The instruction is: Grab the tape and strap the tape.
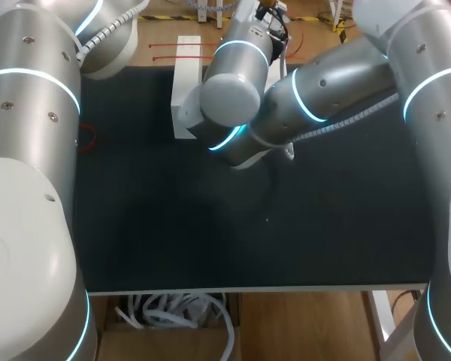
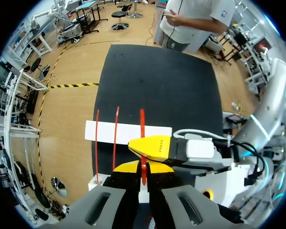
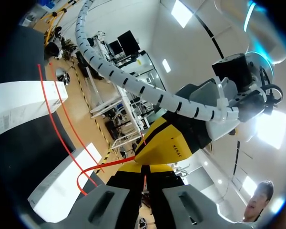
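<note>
A white box (image 1: 186, 75) lies at the far edge of the black table, with thin red tape strips (image 1: 177, 47) across it. In the left wrist view my left gripper (image 2: 143, 168) is shut on one red tape strip (image 2: 142, 126) that runs over the white box (image 2: 126, 132). My right gripper's yellow finger (image 2: 152, 145) meets it from the side. In the right wrist view my right gripper (image 3: 144, 172) is shut on the same red tape (image 3: 102, 167), which curls into a loop beside the box (image 3: 62, 179). From the head view my arms hide both grippers.
Two more red strips (image 2: 107, 138) cross the box beside the held one. A small red loop (image 1: 86, 138) lies at the mat's left edge. My right arm's elbow (image 1: 233, 101) hangs over the far middle of the black mat (image 1: 248, 226).
</note>
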`<act>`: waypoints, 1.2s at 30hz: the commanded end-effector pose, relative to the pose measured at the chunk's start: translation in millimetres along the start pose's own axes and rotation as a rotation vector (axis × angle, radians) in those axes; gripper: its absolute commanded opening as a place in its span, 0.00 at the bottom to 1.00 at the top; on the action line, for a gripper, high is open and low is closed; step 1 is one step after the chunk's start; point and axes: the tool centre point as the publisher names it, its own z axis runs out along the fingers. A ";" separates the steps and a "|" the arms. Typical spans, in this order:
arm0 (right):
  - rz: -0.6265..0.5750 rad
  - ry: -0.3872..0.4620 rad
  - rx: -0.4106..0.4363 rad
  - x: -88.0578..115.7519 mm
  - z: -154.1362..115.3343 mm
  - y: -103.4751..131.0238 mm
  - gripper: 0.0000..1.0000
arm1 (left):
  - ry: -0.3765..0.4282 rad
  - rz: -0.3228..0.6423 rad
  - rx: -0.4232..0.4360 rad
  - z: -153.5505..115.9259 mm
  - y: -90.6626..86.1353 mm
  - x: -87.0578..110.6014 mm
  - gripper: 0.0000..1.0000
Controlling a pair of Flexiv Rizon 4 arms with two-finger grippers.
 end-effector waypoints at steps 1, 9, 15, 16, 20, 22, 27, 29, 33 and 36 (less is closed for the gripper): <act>-0.001 0.017 -0.001 -4.7 -1.5 1.2 0.00 | 0.016 0.000 -0.011 -3.1 -4.8 -5.5 0.00; -0.011 0.034 -0.006 -3.1 -2.8 1.3 0.00 | 0.016 0.000 -0.011 -3.1 -4.8 -5.5 0.00; -0.015 0.044 -0.012 -3.2 -3.3 -0.6 0.16 | 0.016 0.000 -0.011 -3.1 -4.8 -5.5 0.00; -0.016 0.046 -0.013 -3.2 -3.7 -1.1 0.26 | 0.016 0.000 -0.011 -3.1 -4.8 -5.5 0.00; -0.022 0.051 -0.017 -3.4 -5.2 -3.8 0.43 | 0.016 0.000 -0.011 -3.1 -4.8 -5.5 0.00; -0.024 0.052 -0.019 -3.9 -6.3 -5.4 0.44 | 0.016 0.000 -0.011 -3.1 -4.8 -5.5 0.00; -0.026 0.070 -0.033 -6.6 -10.6 -9.9 0.43 | 0.016 0.000 -0.011 -3.1 -4.8 -5.5 0.00; -0.028 0.080 -0.043 -7.5 -13.0 -11.3 0.43 | 0.016 0.000 -0.011 -3.1 -4.8 -5.5 0.00; -0.013 0.122 -0.071 -8.5 -21.8 -12.5 0.44 | 0.016 0.000 -0.011 -3.1 -4.8 -5.5 0.00; -0.007 0.164 -0.104 -8.1 -28.4 -13.0 0.42 | 0.016 0.000 -0.011 -3.1 -4.8 -5.5 0.00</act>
